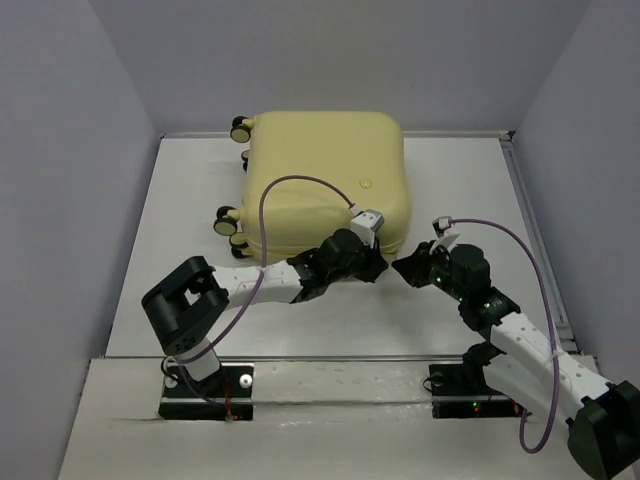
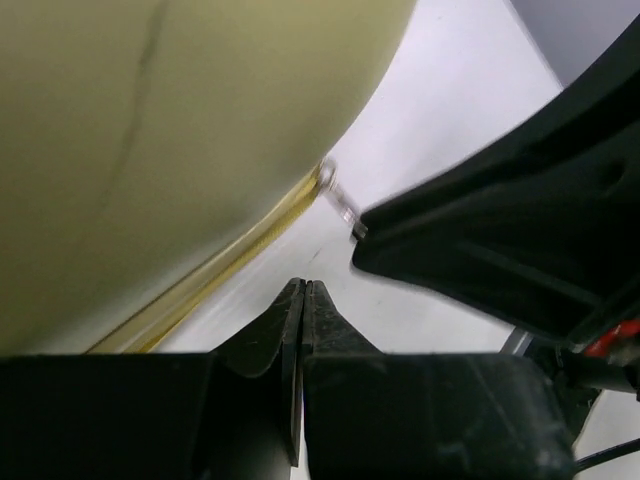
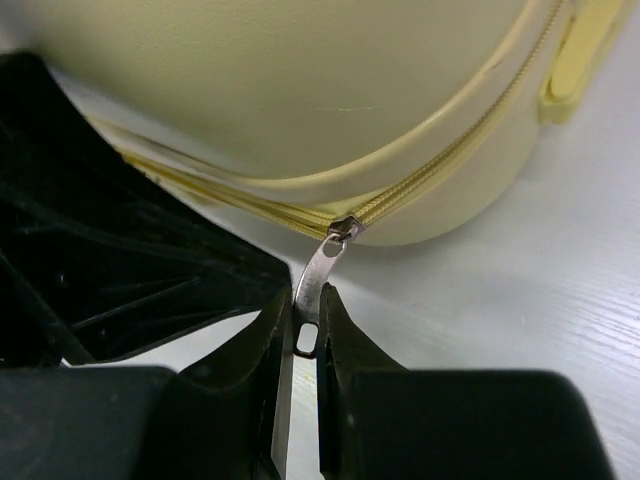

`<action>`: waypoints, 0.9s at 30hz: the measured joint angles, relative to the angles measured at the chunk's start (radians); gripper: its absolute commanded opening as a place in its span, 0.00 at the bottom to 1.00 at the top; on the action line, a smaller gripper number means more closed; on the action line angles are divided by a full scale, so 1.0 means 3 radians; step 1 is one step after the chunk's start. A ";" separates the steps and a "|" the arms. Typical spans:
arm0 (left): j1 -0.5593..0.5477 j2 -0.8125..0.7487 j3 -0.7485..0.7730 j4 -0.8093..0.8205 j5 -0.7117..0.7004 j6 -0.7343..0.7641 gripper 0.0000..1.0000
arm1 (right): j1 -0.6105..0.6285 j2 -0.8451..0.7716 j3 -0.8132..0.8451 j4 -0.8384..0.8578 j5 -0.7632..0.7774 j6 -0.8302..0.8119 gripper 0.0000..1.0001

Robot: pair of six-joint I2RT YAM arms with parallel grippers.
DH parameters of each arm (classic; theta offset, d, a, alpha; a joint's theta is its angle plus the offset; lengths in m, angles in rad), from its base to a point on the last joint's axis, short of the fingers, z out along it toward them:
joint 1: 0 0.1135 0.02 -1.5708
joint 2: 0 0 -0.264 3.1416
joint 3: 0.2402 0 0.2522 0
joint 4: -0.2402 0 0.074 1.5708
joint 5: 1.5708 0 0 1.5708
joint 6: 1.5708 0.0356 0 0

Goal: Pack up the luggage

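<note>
Right claw (image 3: pixel 306 312) pinching one zipper pull (image 3: pixel 320 262), one luggage (image 3: pixel 300 90)

Top cam: fixed, high behind both arm bases (image 1: pixel 205 385), looking down and forward over the whole surface (image 1: pixel 180 220). 2 wrist cams: low, very close, each looking past its own fingers (image 2: pixel 262 345) at the near corner of the luggage (image 1: pixel 320 170). All 3 views share that corner; both wrist views catch the zipper pull (image 3: pixel 318 275).
</note>
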 measured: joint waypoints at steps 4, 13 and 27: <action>0.0011 0.0078 0.0174 0.0062 0.0047 0.0093 0.10 | 0.0292 -0.0051 0.0001 -0.0084 0.0151 0.0001 0.07; 0.0065 0.0292 0.0622 0.0409 0.0324 -0.0092 0.09 | 0.0599 -0.0006 -0.0100 0.0165 0.0219 0.0154 0.07; 0.2116 -0.2061 -0.0717 -0.0089 0.0401 -0.0682 0.97 | 0.0782 0.0247 -0.0095 0.0361 0.0331 0.0247 0.07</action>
